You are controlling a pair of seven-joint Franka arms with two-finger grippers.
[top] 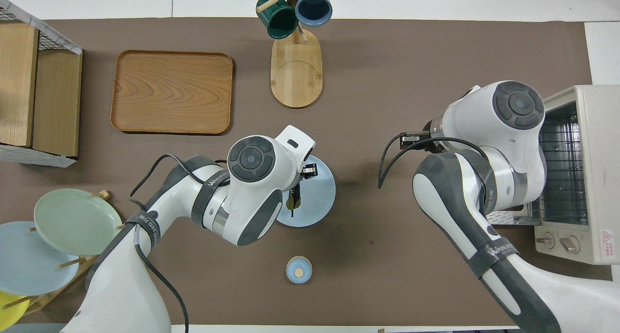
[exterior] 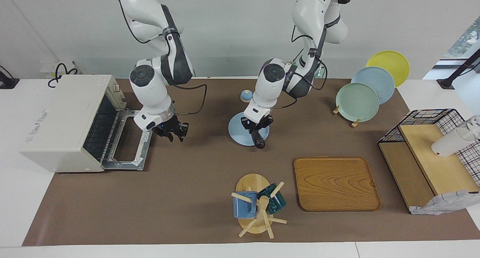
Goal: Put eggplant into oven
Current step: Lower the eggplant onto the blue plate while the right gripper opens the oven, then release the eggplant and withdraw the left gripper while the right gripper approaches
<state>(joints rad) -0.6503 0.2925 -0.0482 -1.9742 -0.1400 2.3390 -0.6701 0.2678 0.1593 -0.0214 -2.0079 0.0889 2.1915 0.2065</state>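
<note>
In the facing view you see a brown mat covering most of a white table, with a pale wall past the robots' end. The oven sits at the right arm's end of the mat, its door folded down flat and the wire rack showing inside. The right gripper hangs over the bare mat just beside that door's corner; its fingers stand apart. The left gripper is over the light blue plate at the mat's middle, clamped on the eggplant, which hangs down with its lower end at the plate's edge. A small blue lid lies nearer the robots' edge. A wooden tray and a mug tree with 2 mugs stand toward the edge farthest from the robots. 3 plates on a stand and a wire-and-wood shelf fill the left arm's end.

In the overhead view the left arm's wrist hides most of the left gripper, but you do get the eggplant end-on over the plate, greenish stem cap toward the robots. The right arm's body covers most of its own gripper here. This view also shows you the oven's 2 knobs on its front panel.
</note>
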